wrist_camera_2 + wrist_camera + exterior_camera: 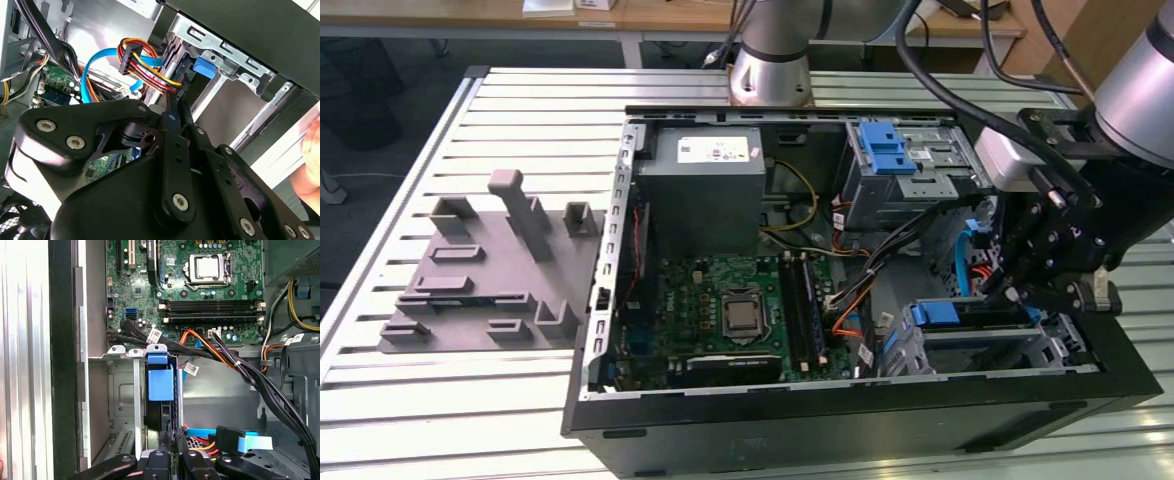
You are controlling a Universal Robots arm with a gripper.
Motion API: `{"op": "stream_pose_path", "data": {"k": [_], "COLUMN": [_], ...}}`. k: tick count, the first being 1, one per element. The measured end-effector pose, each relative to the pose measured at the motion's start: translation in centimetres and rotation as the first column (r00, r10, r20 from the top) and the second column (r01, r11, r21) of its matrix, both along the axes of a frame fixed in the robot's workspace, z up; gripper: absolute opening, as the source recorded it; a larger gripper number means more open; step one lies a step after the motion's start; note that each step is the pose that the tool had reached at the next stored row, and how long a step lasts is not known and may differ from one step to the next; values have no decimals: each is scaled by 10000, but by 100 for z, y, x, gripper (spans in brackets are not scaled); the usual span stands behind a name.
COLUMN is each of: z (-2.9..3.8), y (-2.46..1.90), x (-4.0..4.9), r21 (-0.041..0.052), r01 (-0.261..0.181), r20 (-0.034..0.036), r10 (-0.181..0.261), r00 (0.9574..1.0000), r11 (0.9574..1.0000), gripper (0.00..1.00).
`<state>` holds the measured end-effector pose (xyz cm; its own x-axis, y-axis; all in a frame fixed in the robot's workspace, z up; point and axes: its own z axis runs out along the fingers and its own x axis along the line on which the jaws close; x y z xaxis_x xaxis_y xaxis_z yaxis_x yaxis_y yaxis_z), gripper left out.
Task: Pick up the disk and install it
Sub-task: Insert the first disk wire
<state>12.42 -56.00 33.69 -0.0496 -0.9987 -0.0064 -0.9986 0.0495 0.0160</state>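
Blue plastic marks the disk (160,382): it stands on edge in a slot of the metal cage (122,405) inside the open case (854,420), its blue tab toward the motherboard (200,295) and its long axis running from that tab back to the pincer (167,457). In the first wrist view the pincer's fingers (177,440) sit pressed close around the disk's thin near end, so I judge it pinching the disk, with the disk straight ahead of the fingertips and already most of the way into the slot. In the exterior view the pincer (1034,285) hangs over the cage (987,340) at the case's corner nearest the bench's (454,150) front edge, on that view's right, with the disk's blue end (938,313) just beside it. Orange and blue cables (215,352) cross just past the tab. White stickers on the cables and board carry print too small to read.
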Motion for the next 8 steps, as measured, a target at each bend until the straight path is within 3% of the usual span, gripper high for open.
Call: {"op": "stream_pose_path", "data": {"k": [8], "z": [-22], "y": [-5], "x": [9], "r21": [-4], "r01": [-1], "r20": [-58], "r10": [1], "r00": [10000], "r11": [10000], "gripper": [16]}}
